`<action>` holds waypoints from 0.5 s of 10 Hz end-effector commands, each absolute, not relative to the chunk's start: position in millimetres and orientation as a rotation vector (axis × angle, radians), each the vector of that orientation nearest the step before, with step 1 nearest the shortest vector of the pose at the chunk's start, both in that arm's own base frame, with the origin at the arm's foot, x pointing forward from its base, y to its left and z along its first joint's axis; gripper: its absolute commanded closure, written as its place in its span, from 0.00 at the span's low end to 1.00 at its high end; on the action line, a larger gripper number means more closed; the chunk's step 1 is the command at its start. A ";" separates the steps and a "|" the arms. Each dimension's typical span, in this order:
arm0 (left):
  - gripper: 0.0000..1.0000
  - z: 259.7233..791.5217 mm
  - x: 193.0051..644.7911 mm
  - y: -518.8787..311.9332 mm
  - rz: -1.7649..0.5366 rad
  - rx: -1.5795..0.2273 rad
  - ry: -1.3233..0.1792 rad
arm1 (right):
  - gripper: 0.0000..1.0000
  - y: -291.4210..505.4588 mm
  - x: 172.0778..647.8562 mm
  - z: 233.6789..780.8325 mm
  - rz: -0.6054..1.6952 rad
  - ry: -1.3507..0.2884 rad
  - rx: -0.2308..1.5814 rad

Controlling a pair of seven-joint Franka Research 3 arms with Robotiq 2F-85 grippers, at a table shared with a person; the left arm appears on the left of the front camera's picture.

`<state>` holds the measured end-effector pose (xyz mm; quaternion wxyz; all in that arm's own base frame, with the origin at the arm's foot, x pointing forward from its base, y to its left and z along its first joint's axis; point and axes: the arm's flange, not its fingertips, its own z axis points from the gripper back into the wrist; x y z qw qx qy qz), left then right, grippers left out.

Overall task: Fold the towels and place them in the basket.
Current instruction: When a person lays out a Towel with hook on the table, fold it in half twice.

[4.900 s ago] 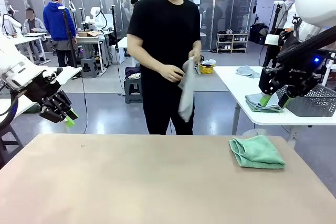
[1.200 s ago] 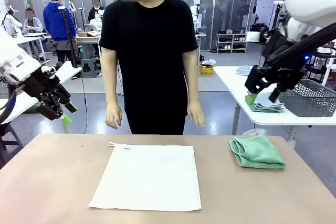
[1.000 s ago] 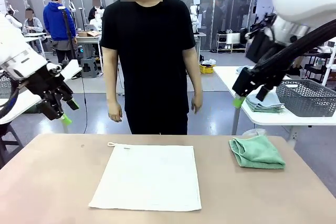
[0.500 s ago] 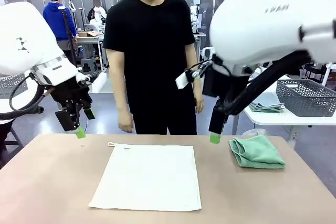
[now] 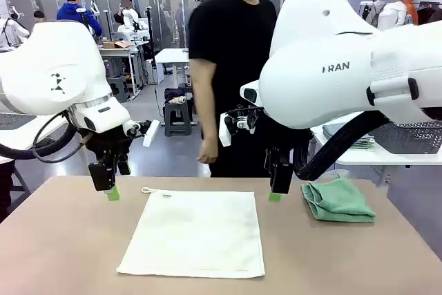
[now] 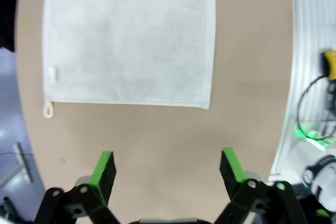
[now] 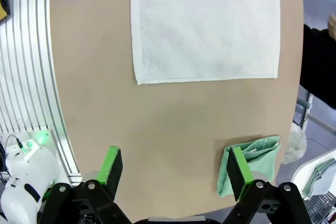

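The cream towel (image 5: 195,233) lay flat at the middle of the bench (image 5: 69,253), and the folded green towel (image 5: 338,200) lay near its far right corner. The left jaws and right jaws stood wide and empty over the bench. The basket (image 5: 409,137), seemingly, sat on a side table (image 5: 387,157).

The cream-white towel (image 5: 197,231) and the mint green towel (image 5: 338,200) are both unpatterned. The tabletop (image 5: 69,253) is plain tan, the basket (image 5: 413,137) dark grey lattice, the person's shirt (image 5: 228,39) black.
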<state>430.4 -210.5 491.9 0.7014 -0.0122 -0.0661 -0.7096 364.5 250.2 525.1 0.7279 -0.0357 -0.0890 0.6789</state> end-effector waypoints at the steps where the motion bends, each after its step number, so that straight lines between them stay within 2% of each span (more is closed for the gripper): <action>1: 0.00 496.4 434.4 -203.9 -1.576 -0.042 -0.158 | 0.00 252.0 363.1 527.7 1.494 -0.195 -0.082; 5: 0.00 496.4 434.4 -203.9 -1.576 -0.042 -0.158 | 0.00 252.0 363.1 527.7 1.494 -0.195 -0.082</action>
